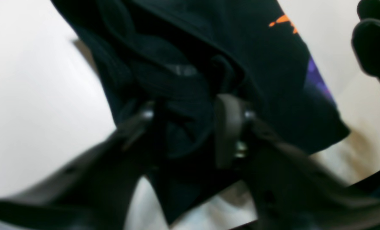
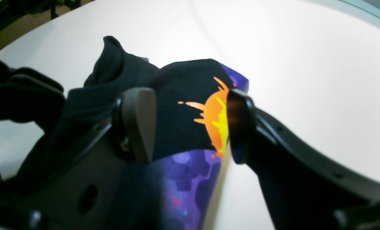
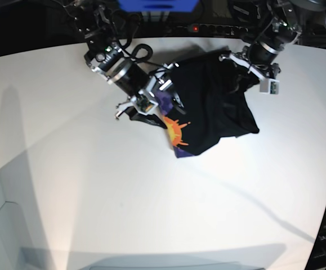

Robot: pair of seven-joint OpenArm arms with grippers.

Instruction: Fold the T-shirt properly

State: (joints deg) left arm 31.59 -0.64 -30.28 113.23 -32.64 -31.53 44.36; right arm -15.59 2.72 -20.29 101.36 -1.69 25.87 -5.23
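The black T-shirt [image 3: 219, 112] lies bunched below my two grippers on the back middle of the white table [image 3: 151, 214]. Its orange sun print [image 3: 174, 132] and purple print face up at the lower left corner. My left gripper [image 1: 186, 124] is part open above a thick wad of plain black cloth [image 1: 257, 64]; in the base view it is at the shirt's upper right [image 3: 233, 64]. My right gripper [image 2: 190, 124] is part open above the printed part [image 2: 177, 89], the orange sun [image 2: 217, 118] seen between its pads; in the base view it is at the shirt's left [image 3: 160, 98].
The white table [image 2: 305, 80] spreads wide in front and to the left. Dark equipment and cables [image 3: 208, 17] line the back edge. The other arm shows at the right edge of the left wrist view [image 1: 375, 48] and at the left of the right wrist view [image 2: 17, 95].
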